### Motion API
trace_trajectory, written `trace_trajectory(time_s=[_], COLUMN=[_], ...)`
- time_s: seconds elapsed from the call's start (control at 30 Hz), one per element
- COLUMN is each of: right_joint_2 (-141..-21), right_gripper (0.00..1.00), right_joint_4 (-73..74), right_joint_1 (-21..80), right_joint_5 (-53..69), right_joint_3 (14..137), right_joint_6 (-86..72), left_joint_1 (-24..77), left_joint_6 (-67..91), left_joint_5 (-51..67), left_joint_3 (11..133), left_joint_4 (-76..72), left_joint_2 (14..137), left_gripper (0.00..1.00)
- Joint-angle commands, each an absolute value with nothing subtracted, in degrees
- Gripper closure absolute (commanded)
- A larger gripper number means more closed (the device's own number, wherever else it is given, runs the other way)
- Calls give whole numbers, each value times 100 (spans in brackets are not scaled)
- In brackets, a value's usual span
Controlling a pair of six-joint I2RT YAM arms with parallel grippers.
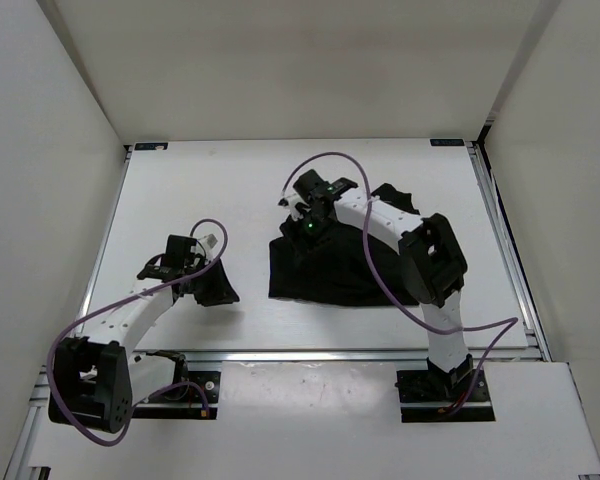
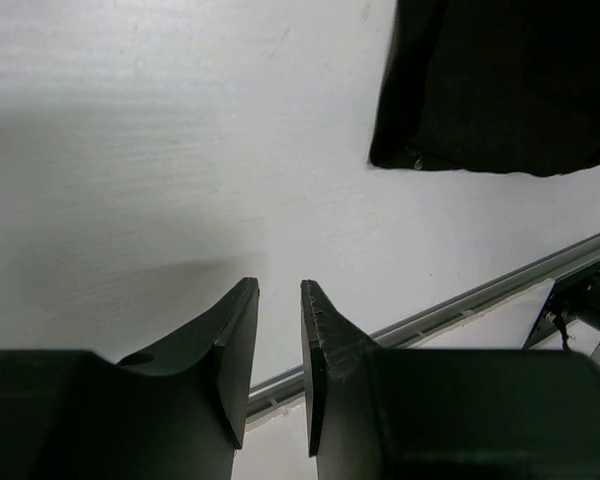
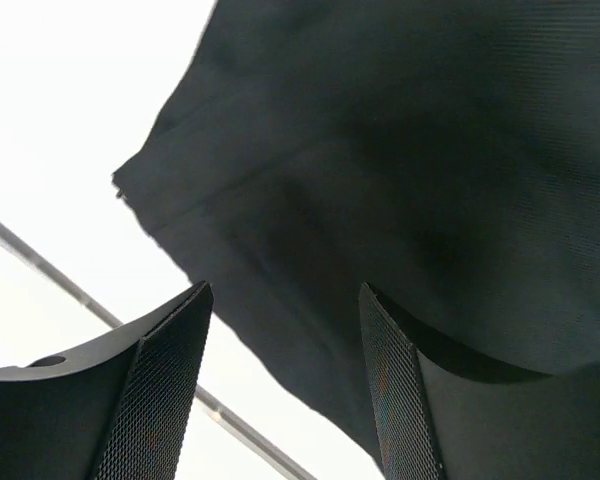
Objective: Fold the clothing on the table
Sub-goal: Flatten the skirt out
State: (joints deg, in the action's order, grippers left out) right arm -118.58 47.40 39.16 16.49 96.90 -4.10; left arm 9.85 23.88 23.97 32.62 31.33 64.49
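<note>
Right gripper hanging wide open over black clothing, its arm hiding the garment's far edge, left gripper hovering slightly parted, empty, above white table

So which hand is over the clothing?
The right hand, open above the black clothing; the left hand hangs over bare table beside it.

Clothing: right part hidden under right arm from above; cut by top and right edges in left wrist view; runs past top and right edges in right wrist view.
Right claw: finger bases cut by bottom edge; from above, lost against the black clothing.
</note>
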Motion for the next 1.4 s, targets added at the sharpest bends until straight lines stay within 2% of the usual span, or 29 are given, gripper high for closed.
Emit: trace_trajectory(time_s=[0.0,0.2,0.47,0.8,0.83,0.9,0.93,0.97,1.0,1.1,1.23,1.37], right_joint_2=[-11445,-11135,-11680,-12094,-12172,-12261,-12296,-12278,-12278,-11998,-11453,-10751], right_gripper=[34,31,30,32,34,46,57,81,100,100,100,100], right_joint_4=[5045,4343,4395,4280,4263,4245,4210,4210,4227,4481,5166,5019], right_joint_1=[4340,4711,5097,5581,5598,5634,5608,5590,5590,5415,4967,4405], right_joint_5=[1513,1442,1020,1028,1037,871,757,660,468,430,624,37], right_joint_3=[9704,8868,9395,9194,9150,9132,9123,9123,9158,9491,10578,11143], right_joint_6=[184,457,967,1151,1160,1143,1160,1160,1117,1195,1029,311], left_joint_1=[906,800,818,668,642,668,651,650,624,650,633,633], left_joint_6=[2443,2461,2373,2487,2522,2522,2514,2548,2531,2558,2601,2707], left_joint_5=[2645,2672,2637,2681,2698,2716,2742,2707,2707,2707,2716,2751], left_joint_3=[3077,2935,3032,2979,2988,2979,2979,2979,2988,3006,3032,3006], left_joint_4=[3129,3138,3436,3402,3401,3367,3375,3366,3358,3384,3323,3226], left_joint_2=[6284,6241,6162,6055,6056,6091,6108,6100,6108,6126,6126,6056], left_gripper=[65,65,66,66,66,67,66,67,67,67,66,66])
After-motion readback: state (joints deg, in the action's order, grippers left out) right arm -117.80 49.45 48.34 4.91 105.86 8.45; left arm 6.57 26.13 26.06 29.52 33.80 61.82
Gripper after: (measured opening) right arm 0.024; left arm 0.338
